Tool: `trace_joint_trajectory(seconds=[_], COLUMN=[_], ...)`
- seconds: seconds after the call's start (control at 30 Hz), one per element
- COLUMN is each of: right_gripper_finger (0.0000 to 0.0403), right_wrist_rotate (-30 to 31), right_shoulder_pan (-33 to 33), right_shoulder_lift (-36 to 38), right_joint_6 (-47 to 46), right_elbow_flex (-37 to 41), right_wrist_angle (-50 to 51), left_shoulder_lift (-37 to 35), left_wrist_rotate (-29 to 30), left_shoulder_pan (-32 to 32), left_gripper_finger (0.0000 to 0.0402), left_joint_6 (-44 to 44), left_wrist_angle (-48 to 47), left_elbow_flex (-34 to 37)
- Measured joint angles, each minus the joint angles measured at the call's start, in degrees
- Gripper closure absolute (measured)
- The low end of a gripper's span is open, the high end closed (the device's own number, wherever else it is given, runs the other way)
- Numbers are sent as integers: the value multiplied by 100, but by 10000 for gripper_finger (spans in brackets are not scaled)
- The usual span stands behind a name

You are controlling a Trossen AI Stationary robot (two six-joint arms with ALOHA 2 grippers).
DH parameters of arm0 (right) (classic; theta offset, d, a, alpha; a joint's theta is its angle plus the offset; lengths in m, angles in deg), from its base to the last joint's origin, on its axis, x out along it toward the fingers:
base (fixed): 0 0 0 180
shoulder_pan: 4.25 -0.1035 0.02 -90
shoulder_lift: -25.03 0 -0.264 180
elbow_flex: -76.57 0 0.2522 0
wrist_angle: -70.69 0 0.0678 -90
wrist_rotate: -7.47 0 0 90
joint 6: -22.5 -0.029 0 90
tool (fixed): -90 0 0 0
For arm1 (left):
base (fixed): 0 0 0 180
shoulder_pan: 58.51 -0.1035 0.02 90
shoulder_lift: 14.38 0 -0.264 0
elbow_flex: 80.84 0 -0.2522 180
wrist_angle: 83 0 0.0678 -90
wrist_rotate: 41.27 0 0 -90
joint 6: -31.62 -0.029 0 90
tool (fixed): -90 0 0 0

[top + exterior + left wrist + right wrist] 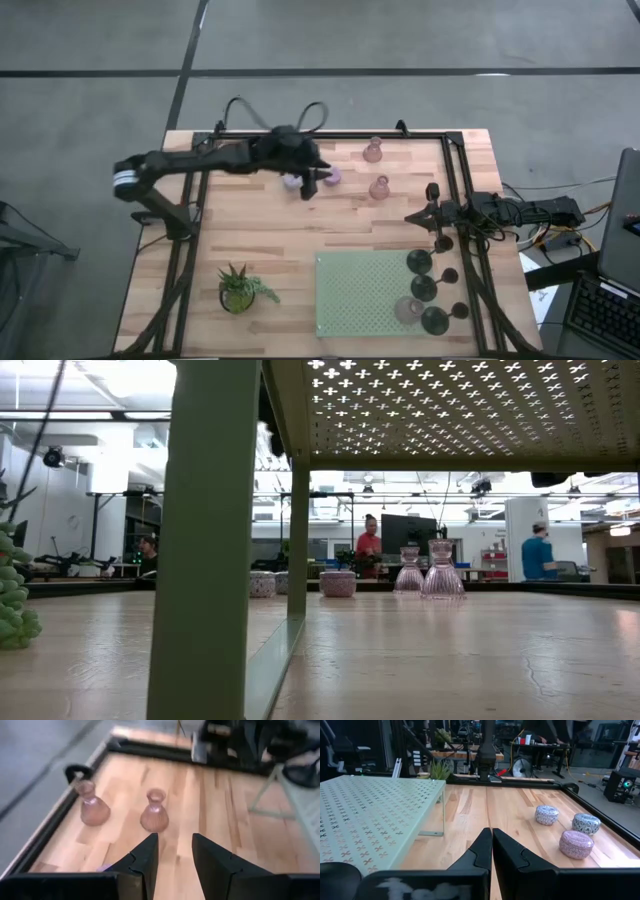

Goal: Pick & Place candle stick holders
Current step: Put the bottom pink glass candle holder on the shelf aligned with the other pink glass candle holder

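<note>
Left hand (172, 857): fingers spread, empty, above far part of desk (290, 230). Two pink holders (154, 811) just ahead; short round holders (330, 177) directly beneath. Right hand (492, 851): fingers pressed together, empty, at desk's right edge; black holders (428, 290) beside it on green rack (360, 290).

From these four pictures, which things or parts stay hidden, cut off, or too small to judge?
- High view: the left pincer covers the short round holders; their number is unclear there.
- High view: the clear holder on the green rack is too faint to give its shape.
- Low view: the rack's leg hides part of the table; the left arm shows only in part behind it.
- Left wrist view: a lilac bit is hidden behind the fingers.
</note>
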Motion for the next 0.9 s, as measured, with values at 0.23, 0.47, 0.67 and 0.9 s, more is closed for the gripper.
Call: trace_joint_trajectory(seconds=[0.23,0.47,0.67,0.9], right_gripper_finger=[394,394,394,394], right_wrist_rotate=[1,4,5,5], right_shoulder_pan=[0,0,0,0], right_shoulder_lift=[-2,-2,-2,-2], right_joint_6=[0,0,0,0], right_elbow_flex=[0,0,0,0], right_wrist_angle=[-2,-2,-1,-1], left_shoulder_lift=[1537,2660,3324,4046], left_wrist_rotate=[-322,-589,135,353], left_shoulder_pan=[22,213,479,676], left_gripper_finger=[244,176,155,154], left_joint_6=[-905,-1209,-1665,-1804], left_wrist_angle=[-1284,-1411,-1368,-1520], left_elbow_flex=[-2087,-3287,-3831,-4539])
